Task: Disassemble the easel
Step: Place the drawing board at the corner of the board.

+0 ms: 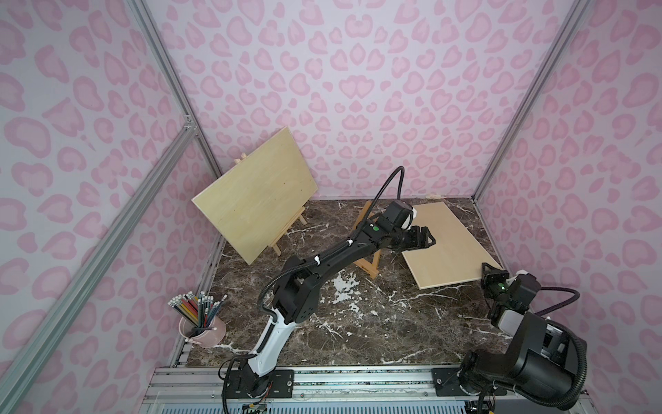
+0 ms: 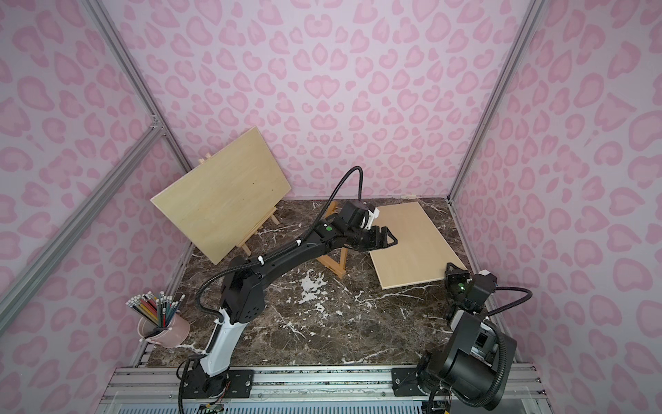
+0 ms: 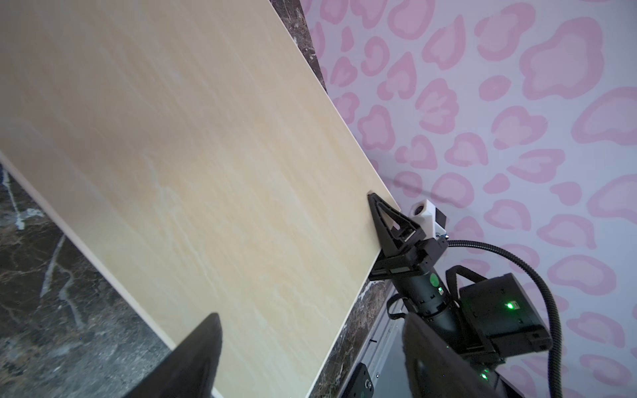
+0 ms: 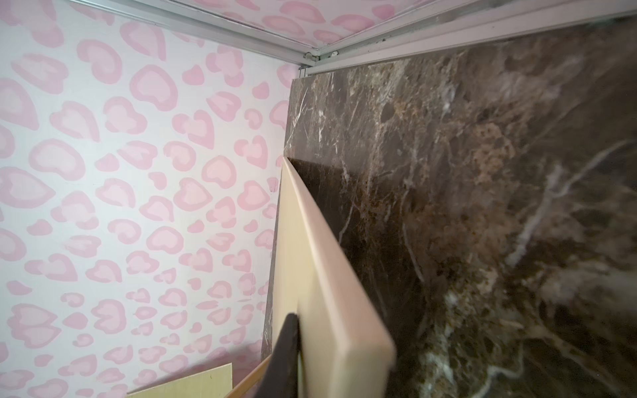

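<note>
A bare wooden A-frame easel (image 1: 369,267) (image 2: 335,263) stands mid-table, partly hidden behind my left arm. Its pale wooden board (image 1: 447,247) (image 2: 412,243) lies on the marble to the right of it. My right gripper (image 1: 489,269) (image 2: 452,268) is shut on the board's near right corner. In the right wrist view one black finger (image 4: 287,344) presses the board's face (image 4: 331,293), and the other finger is hidden behind it. That corner sits slightly off the table. My left gripper (image 1: 424,238) (image 3: 310,344) hangs open above the board's far left part and holds nothing.
A second easel (image 1: 283,236) at the back left carries another wooden board (image 1: 258,193) (image 2: 222,193), close to the left wall. A pink cup of pencils (image 1: 202,329) (image 2: 164,329) stands at the front left. Pink patterned walls enclose the table on three sides.
</note>
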